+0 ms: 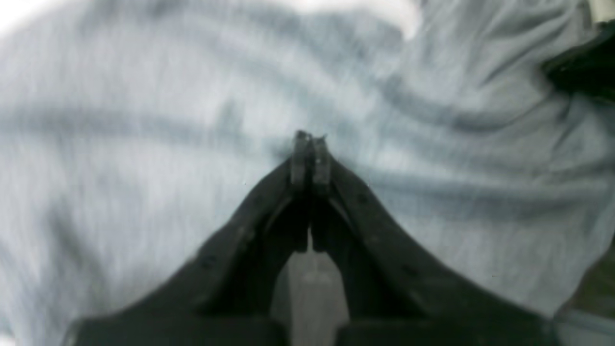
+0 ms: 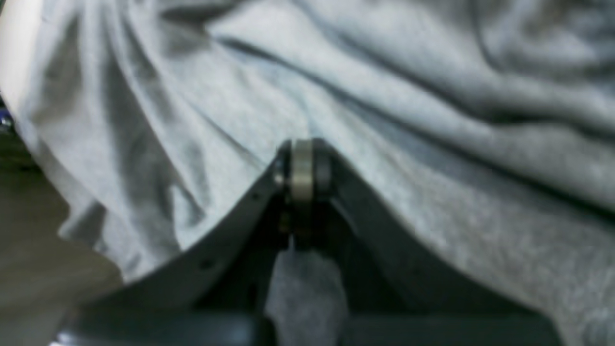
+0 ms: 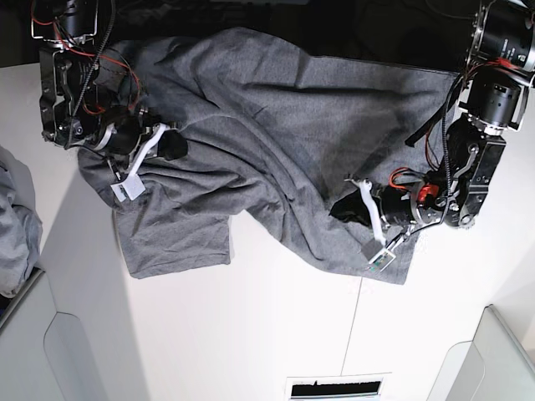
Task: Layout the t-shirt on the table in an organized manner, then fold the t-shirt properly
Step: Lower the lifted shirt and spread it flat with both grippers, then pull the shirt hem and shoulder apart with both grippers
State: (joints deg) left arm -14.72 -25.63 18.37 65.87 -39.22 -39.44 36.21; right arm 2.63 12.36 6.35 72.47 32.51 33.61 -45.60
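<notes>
Spreading is underway: left tool (image 1: 310,139) and right tool (image 2: 302,149) each pinch the t-shirt (image 3: 276,142), crumpled on the counter (image 3: 251,334); next, pull apart.

T-shirt (image 3: 276,142) on table (image 3: 267,326); between arms

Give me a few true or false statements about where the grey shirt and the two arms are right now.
1. The heather-grey knit t-shirt lies flat and smooth on the wide white table. False: it is rumpled, with deep folds.
2. Both tools are shut. True: the left tool and right tool show closed jaws against the cloth.
3. A paler grey cloth bundle sits at the table edge. True.
4. The t-shirt is folded into a neat rectangle. False: it is spread unevenly, not folded.
</notes>
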